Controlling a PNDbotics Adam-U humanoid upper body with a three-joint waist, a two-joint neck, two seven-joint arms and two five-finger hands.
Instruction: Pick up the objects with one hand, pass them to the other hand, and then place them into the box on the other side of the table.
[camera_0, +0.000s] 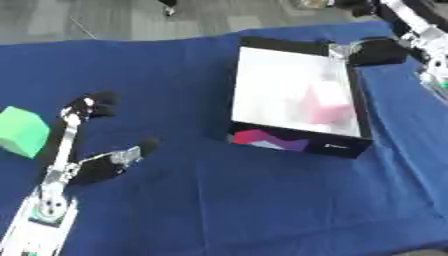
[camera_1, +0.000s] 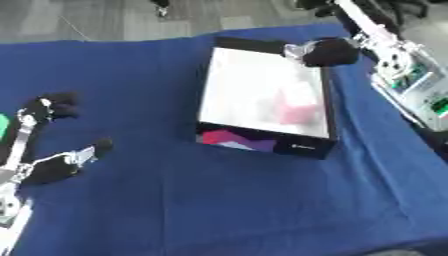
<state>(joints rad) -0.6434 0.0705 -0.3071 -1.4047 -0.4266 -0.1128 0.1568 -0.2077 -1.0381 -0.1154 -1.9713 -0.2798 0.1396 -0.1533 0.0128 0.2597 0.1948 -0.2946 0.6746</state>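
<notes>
One green cube (camera_0: 22, 131) sits beside the open-fingered left hand (camera_0: 87, 150), box (camera_0: 297, 142) apart.

Box (camera_0: 297, 97) right of centre on the counter (camera_0: 227, 200), open side up, with a blurred object (camera_0: 325, 107) inside toward its right wall. Right hand (camera_1: 328, 51) at the box's far right corner, over the rim, arm coming in from the upper right. Cube (camera_0: 22, 131) on the counter at the far left edge, well apart from the box. Left hand (camera_0: 87, 150) just right of the cube, fingers (camera_0: 92, 106) pointing away, thumb out toward the box, arm coming in from the lower left corner. Bare floor (camera_0: 131, 17) behind the counter.
</notes>
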